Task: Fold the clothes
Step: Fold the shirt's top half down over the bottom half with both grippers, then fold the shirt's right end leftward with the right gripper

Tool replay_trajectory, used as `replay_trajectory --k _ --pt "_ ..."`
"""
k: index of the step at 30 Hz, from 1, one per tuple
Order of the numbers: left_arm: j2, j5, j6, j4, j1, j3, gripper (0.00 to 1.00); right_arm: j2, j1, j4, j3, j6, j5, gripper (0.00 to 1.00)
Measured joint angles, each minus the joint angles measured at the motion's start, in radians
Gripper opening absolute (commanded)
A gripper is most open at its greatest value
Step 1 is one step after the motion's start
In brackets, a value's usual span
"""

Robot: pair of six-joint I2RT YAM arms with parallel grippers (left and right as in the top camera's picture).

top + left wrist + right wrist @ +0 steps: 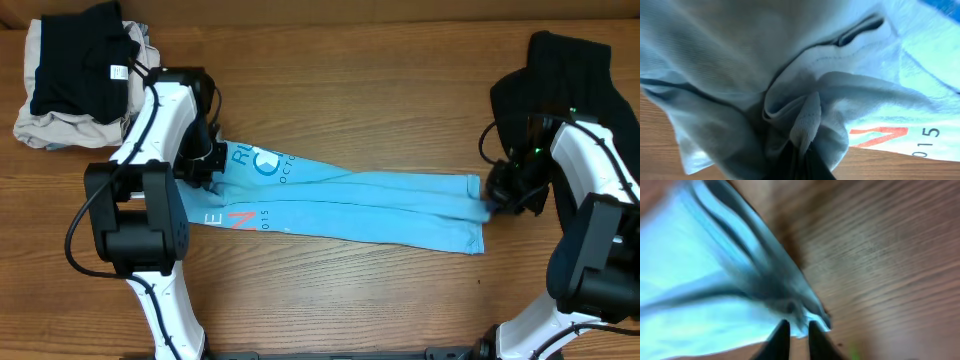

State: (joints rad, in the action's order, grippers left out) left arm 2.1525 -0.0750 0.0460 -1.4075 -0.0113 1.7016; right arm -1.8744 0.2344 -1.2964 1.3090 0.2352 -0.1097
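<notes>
So the light blue T-shirt point(340, 200) was lying across the middle of the table point(380, 100), pulled out into one long narrow band, printed end on our left and hem end on our right. We'd say the sides had been folded in lengthwise, since no sleeves stuck out, though the band was a bit skewed and wrinkly. The left gripper point(799, 150) was clamped on a bunched ridge of cloth at the printed end; the wrist view showed the fabric squeezed right between its fingers. The right gripper point(796, 327) sat at the hem corner with its fingers slightly apart and the cloth edge right at their tips. That view was blurry, so we honestly couldn't tell whether it had hold of the shirt or not. By our guess the shirt was about halfway there, with the crosswise folds left to do. A rough pile point(75, 85) of a dark piece on a beige one sat at the far left corner, maybe done already. A black garment point(560, 70) lay crumpled at the far right, clearly unfolded.
</notes>
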Motion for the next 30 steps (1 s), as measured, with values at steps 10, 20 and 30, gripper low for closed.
replay_trajectory --k 10,20,30 --pt "0.0 -0.016 -0.015 -0.007 0.007 0.017 0.95 0.002 0.041 0.075 -0.044 -0.015 0.011 0.67" --pt "0.0 0.042 0.002 -0.039 0.007 0.474 1.0 0.004 -0.028 0.195 -0.084 -0.067 -0.051 0.67" --pt "-0.002 0.11 0.02 -0.048 0.007 0.668 1.0 0.042 -0.062 0.363 -0.231 -0.039 -0.038 0.45"
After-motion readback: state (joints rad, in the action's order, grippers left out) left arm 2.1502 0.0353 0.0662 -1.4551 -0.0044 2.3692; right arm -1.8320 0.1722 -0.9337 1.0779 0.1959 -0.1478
